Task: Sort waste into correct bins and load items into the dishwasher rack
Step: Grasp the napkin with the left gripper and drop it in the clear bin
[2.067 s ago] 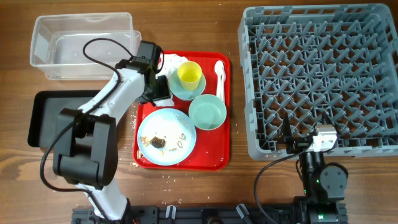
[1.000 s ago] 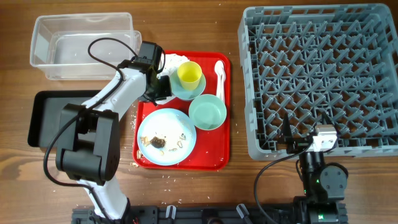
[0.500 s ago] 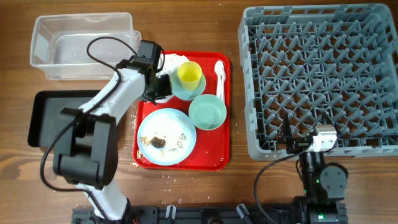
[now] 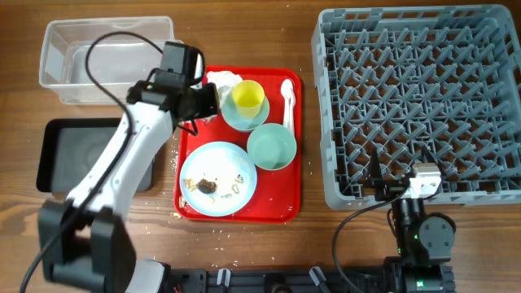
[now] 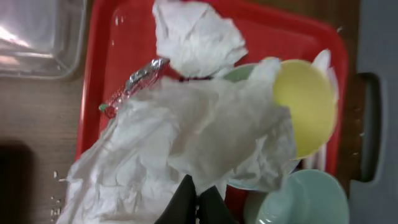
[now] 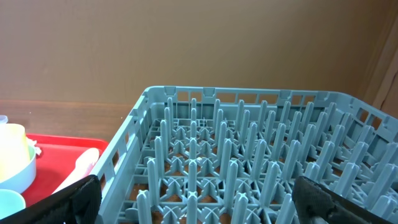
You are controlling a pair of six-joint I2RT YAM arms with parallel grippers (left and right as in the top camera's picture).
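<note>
My left gripper (image 5: 198,190) is shut on a crumpled white napkin (image 5: 186,134), which it holds above the red tray's (image 4: 286,203) back left corner. A second napkin wad (image 5: 199,37) and a red wrapper (image 5: 134,84) lie below it. The yellow cup (image 4: 248,98) stands on the light blue saucer (image 4: 241,120), with the mint bowl (image 4: 272,147) and white spoon (image 4: 287,96) beside it. The blue plate (image 4: 218,179) carries brown lumps and crumbs. My right gripper (image 6: 202,208) is open at the near edge of the grey rack (image 4: 423,98).
The clear tub (image 4: 106,61) stands at the back left, just left of the gripper. The black tray (image 4: 61,155) lies in front of it, partly under my left arm. White crumbs (image 4: 177,216) dot the table by the red tray's front left corner.
My left gripper has risen from the tray's back corner, lifting the napkin with it. The right arm has not moved.
</note>
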